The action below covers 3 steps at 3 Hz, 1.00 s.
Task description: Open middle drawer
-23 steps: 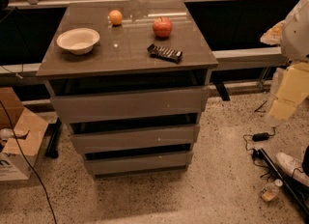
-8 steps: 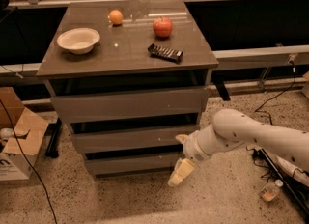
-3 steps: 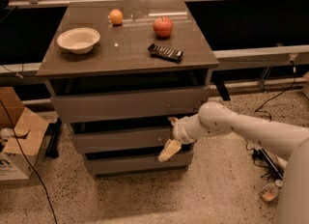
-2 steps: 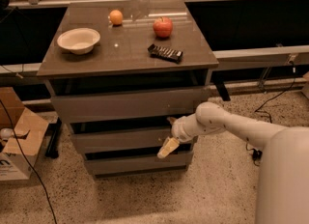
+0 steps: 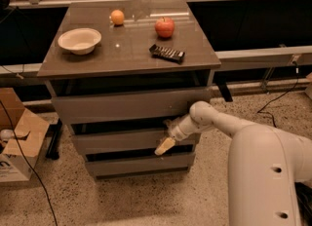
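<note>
My gripper (image 5: 165, 145) sits at the right end of the middle drawer (image 5: 117, 142). It lies over that drawer's front, just under the dark gap that separates it from the drawer above. A pale, cream-coloured tip angles down and to the left across the grey panel. The gripper is mostly open, and it has hold of nothing. My arm (image 5: 219, 120) reaches it from the right, a smooth, rounded white shell that widens into a bulky segment near the bottom corner of the view. The middle drawer is the second of three in a low cabinet. It is a wide, flat, grey-taupe slab with a slight sheen and no handle. The top drawer (image 5: 126, 104) has a taller front and the bottom drawer (image 5: 139, 164) a shorter one. The cabinet top (image 5: 131, 49) is a glossy grey-brown sheet that catches reflections. On it stand a round cream bowl (image 5: 79, 40), a small orange (image 5: 117, 17), a red apple (image 5: 165, 27) and a dark rectangular packet (image 5: 166, 53) lying flat near the right front. The floor (image 5: 122, 200) is speckled stone. An open cardboard box (image 5: 17, 144) sits at the left.
</note>
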### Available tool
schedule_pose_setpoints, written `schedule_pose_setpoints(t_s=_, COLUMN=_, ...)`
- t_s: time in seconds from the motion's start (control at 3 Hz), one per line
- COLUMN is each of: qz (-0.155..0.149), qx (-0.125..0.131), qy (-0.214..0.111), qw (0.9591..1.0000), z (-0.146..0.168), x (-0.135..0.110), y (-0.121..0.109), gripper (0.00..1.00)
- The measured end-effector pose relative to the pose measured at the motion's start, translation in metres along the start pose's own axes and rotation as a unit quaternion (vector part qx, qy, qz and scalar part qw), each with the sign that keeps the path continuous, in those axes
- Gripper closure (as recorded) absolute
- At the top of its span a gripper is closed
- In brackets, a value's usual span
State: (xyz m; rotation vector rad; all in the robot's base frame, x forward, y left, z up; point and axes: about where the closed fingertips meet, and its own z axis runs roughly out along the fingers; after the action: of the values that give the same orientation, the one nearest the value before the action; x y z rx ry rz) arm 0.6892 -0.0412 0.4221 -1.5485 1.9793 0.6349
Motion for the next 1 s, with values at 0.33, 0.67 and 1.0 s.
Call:
schedule_pose_setpoints(t_s=0.33, qz=0.0, qx=0.0, qy=0.001, qw=1.0, z=-0.0026, x=-0.0021, y=0.0002, gripper=0.42)
schedule_pose_setpoints(t_s=0.67, qz=-0.002, qx=0.001, qy=0.003, qw=1.0, z=-0.0064, x=-0.0054, y=0.0001, gripper=0.65)
schedule_pose_setpoints(t_s=1.0, qz=-0.002, qx=0.001, qy=0.003, qw=1.0, z=-0.0081, x=-0.0058, y=-0.0008, gripper=0.89)
